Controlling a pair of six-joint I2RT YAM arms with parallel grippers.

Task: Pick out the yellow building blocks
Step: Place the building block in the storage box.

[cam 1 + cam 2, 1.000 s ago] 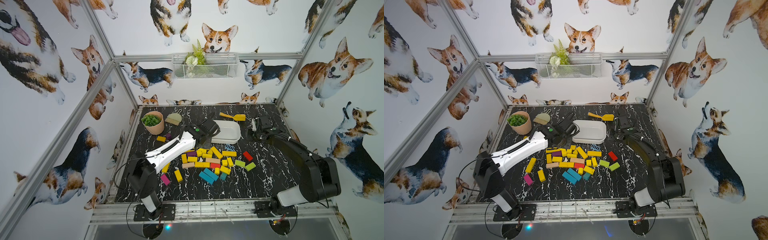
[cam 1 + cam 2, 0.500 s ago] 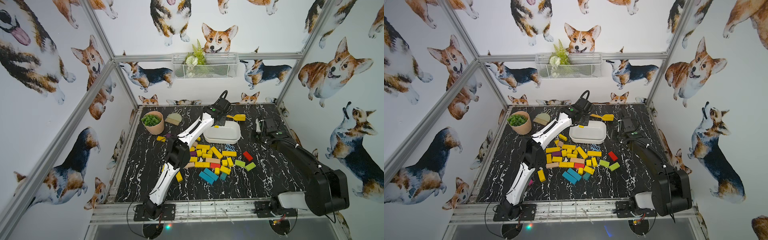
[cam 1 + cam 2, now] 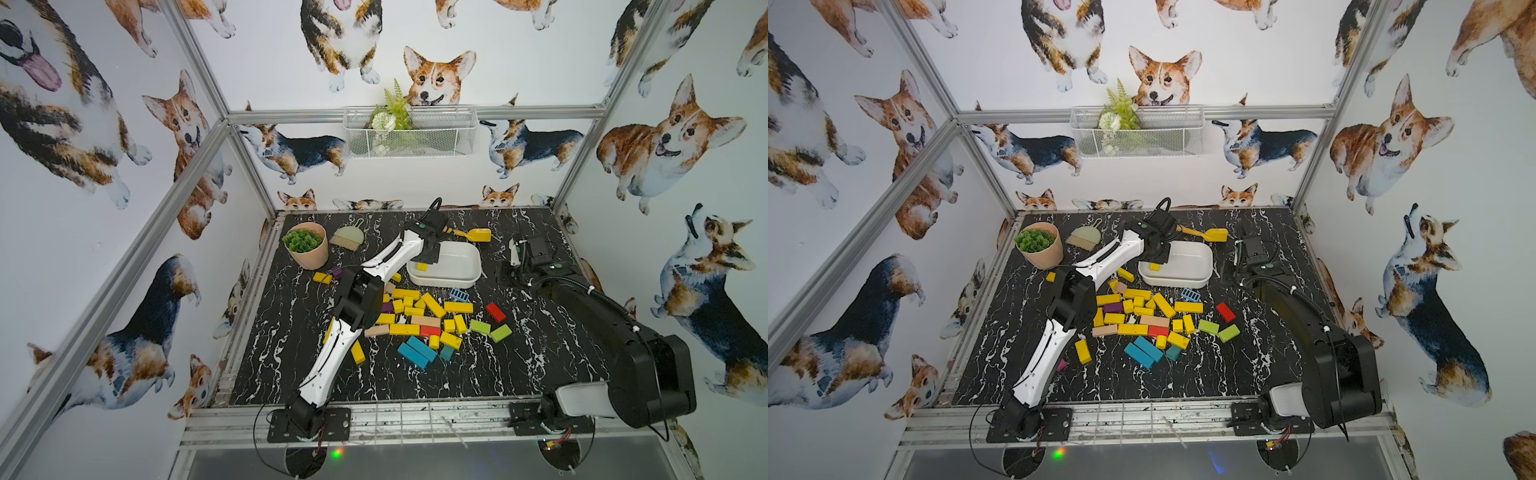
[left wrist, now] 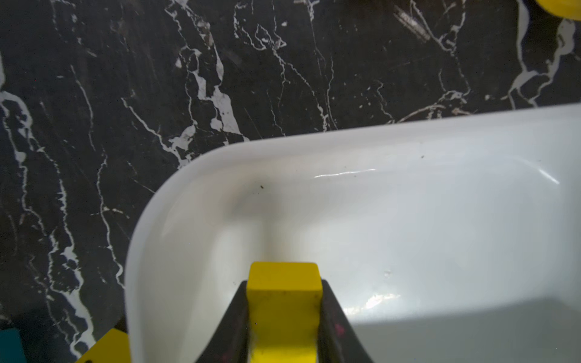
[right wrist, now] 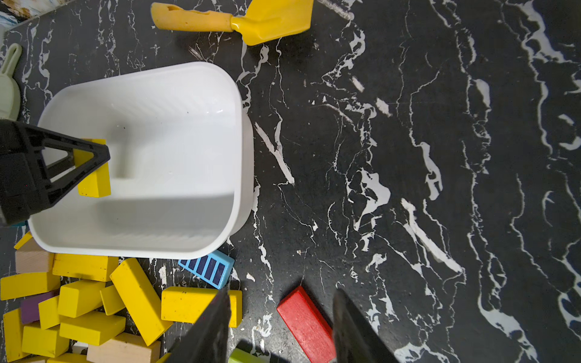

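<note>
Corgi-print walls box in a black marble-patterned desk (image 3: pixel 286 340). A second ago the white left arm lay low across the block pile. Now, in both top views, it stretches out to the white plastic tray (image 3: pixel 459 262). The left gripper (image 3: pixel 424 261) hangs at the tray's 9 o'clock end, clamped on one small yellow wooden block (image 3: pixel 422 267). I judge that this pick is made and only the release is left for this piece. The remaining yellow building blocks (image 3: pixel 1187 307) lie mixed with tan, red, green and blue ones at about 7 o'clock of the tray, so most of the sorting is still ahead. The black right gripper (image 3: pixel 506 274) sits off the tray's 3 o'clock side.

From the left wrist, two dark fingers (image 4: pixel 232 320) press on opposite faces of the block (image 4: pixel 284 314). Its free end pokes out past their tips, inside the tray's rounded corner (image 4: pixel 151 220). A soft shadow lies on the tray floor below it, but I cannot tell whether the block touches down.

From the right wrist, the right gripper (image 5: pixel 281 294) has its jaws apart with nothing between them. A red wooden bar (image 5: pixel 308 317) and a yellow bar (image 5: pixel 188 303) lie on the desk just beyond. Across the tray (image 5: pixel 176 141), the left gripper (image 5: pixel 91 157) holds its block (image 5: pixel 94 184) upright within the walls. A yellow plastic shovel (image 5: pixel 232 22) lies on the desk past the tray.
</note>
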